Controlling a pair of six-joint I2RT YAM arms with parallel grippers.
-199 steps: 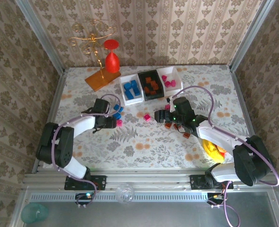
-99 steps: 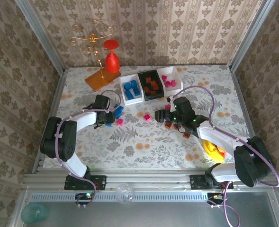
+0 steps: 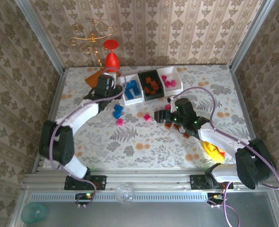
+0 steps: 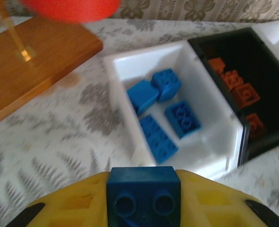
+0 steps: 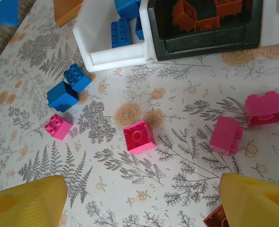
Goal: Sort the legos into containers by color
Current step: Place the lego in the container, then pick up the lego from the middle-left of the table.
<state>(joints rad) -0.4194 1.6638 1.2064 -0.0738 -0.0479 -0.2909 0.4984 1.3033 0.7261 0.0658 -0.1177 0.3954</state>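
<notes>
Floral-patterned table (image 3: 144, 142) carries the work. Your left jaws are clamped on a dark blue plastic brick (image 4: 143, 189) at the bottom of the left wrist view, short of the white rectangular bin (image 4: 144, 64) holding four blue bricks at centre frame. Release too early and the brick likely strikes the near rim and bounces out. Drift right and it could land in the black bin (image 4: 272, 71) of orange-brown bricks just beside it. Your right jaws stand wide and empty above a loose magenta brick (image 5: 139, 136) at the centre of the right wrist view. Two more lie near on the right, so a careless descent may nudge them.
</notes>
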